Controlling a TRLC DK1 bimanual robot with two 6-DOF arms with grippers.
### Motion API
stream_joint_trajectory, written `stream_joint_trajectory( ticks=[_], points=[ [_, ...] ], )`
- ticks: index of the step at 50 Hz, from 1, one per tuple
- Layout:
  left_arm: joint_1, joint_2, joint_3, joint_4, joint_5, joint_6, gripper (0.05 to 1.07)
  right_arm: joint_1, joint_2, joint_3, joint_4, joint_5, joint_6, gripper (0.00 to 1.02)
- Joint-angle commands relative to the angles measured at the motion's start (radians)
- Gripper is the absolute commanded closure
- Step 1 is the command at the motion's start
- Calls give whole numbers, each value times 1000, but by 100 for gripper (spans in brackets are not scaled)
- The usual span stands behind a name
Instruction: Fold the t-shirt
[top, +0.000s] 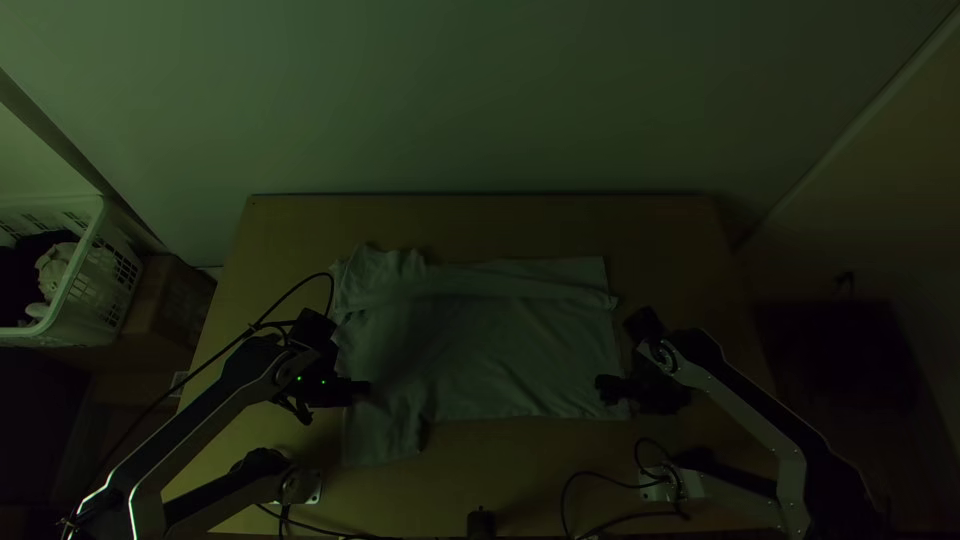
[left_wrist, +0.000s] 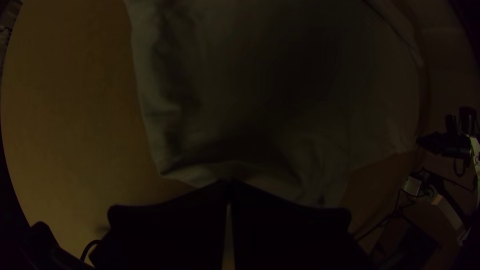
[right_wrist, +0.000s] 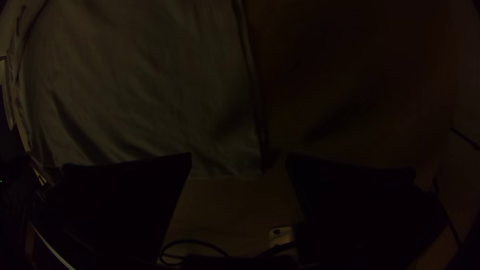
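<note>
The left gripper (top: 366, 387) is closed to a sliver at the sleeve end of the t-shirt (top: 500, 345); whether cloth is pinched cannot be told. The right gripper (top: 602, 391) stands wide over the near hem corner, with nothing clamped. The shirt lies mostly spread mid-table, its far side turned over in a strip. Bare table (top: 665, 235) runs beyond its far edge and past the hem.

From the lower left, my silver-grey, black-jointed left arm (top: 203, 430) reaches up and inward; its black gripper (top: 364, 388) has wide, flat fingers (left_wrist: 170, 230) meeting at their tips. My matching right arm (top: 738, 404) angles inward from the lower right, its black gripper (top: 602, 390) spread wide.
</note>
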Motion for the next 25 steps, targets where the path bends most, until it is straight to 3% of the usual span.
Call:
stream_joint_trajectory(
  ticks=[1, 7, 9, 13, 17, 23, 25],
  points=[
    [18, 6, 21, -24, -2, 21, 105, 7, 43, -25, -12, -32, 1, 16],
    [23, 6, 24, -24, -2, 24, 105, 2, 70, -25, -9, -41, -10, 17],
    [23, 6, 26, -24, -2, 24, 105, -1, 73, -26, -8, -41, -19, 25],
    [26, 6, 29, -24, -2, 25, 105, -2, 57, -45, 38, -41, -45, 53],
    [32, 7, 36, -24, -2, 30, 105, -4, 37, -72, 81, -40, -50, 74],
    [61, 13, 49, -25, -2, 45, 105, -7, 12, -78, 94, -32, -70, 96],
    [77, 17, 56, -27, -2, 55, 105, -7, -3, -75, 101, -26, -72, 100]
  ],
)
